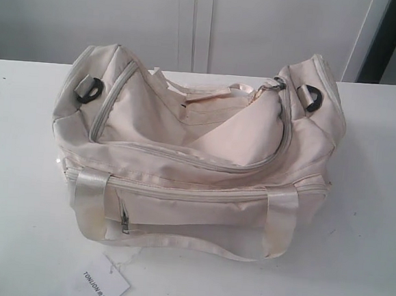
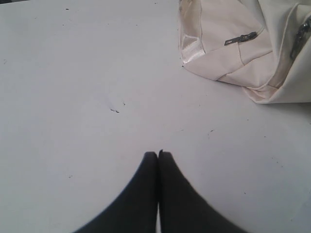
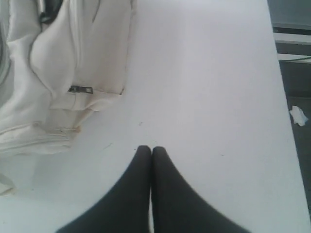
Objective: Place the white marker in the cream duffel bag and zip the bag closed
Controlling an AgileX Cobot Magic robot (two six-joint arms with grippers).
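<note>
White table (image 1: 12, 243) fills the scene, with pale cabinet doors behind, and the cream duffel bag (image 1: 201, 189) is set in the middle of it. Its long axis runs left to right in the exterior view, with a black ring (image 1: 89, 90) at each end. The top panel with the curved zip is turned up and towards the camera, and the ring pull (image 1: 268, 90) is found at the right end. The tag (image 1: 101, 283) lies on the table at the near side. No marker is seen in any view (whether it is already inside cannot be told), so a white pen on a white table could easily be missed. The left gripper (image 2: 157, 154) and right gripper (image 3: 150, 148) are each held over bare table beside a bag end, fingers pressed together on nothing. If the pull is dragged without the soft fabric being braced, the bag is likely to slide or bunch, and the zip may jam.
</note>
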